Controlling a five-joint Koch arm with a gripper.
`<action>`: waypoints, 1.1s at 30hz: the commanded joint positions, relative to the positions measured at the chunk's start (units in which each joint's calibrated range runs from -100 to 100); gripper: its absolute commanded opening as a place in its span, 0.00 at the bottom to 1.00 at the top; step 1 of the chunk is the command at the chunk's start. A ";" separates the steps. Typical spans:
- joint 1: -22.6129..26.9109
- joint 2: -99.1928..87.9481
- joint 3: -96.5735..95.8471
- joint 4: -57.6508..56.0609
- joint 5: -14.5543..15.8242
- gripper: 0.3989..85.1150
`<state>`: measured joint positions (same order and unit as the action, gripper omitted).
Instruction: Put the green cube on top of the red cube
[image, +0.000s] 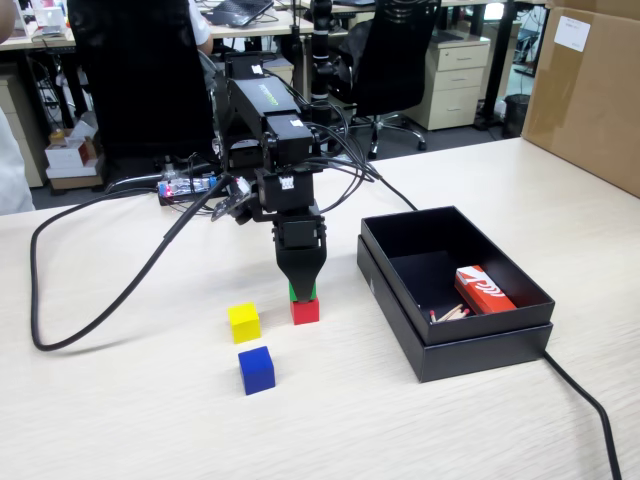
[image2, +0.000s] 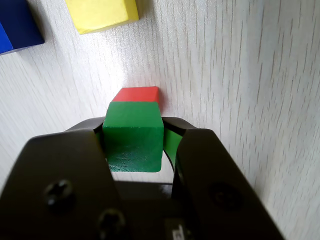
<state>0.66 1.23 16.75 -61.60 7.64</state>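
My gripper (image: 301, 288) points straight down at the middle of the table and is shut on the green cube (image: 302, 293). In the wrist view the green cube (image2: 133, 135) sits between the black jaws of the gripper (image2: 135, 142), with its green reflected on the right jaw. The red cube (image: 306, 312) stands on the table directly under the green cube. The two look in contact in the fixed view. In the wrist view only the far strip of the red cube (image2: 138, 94) shows beyond the green one.
A yellow cube (image: 244, 322) and a blue cube (image: 256, 369) stand left of and in front of the red cube. An open black box (image: 480, 340) on the right holds a red-and-white packet (image: 484, 289). Black cables (image: 60, 345) loop on the left; another runs off the right side.
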 joint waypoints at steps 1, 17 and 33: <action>0.05 -1.40 1.65 1.34 0.05 0.08; 0.63 -1.75 2.38 1.34 -0.15 0.43; 0.83 -10.81 3.65 1.34 0.05 0.52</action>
<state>1.25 -1.88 16.57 -61.36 7.64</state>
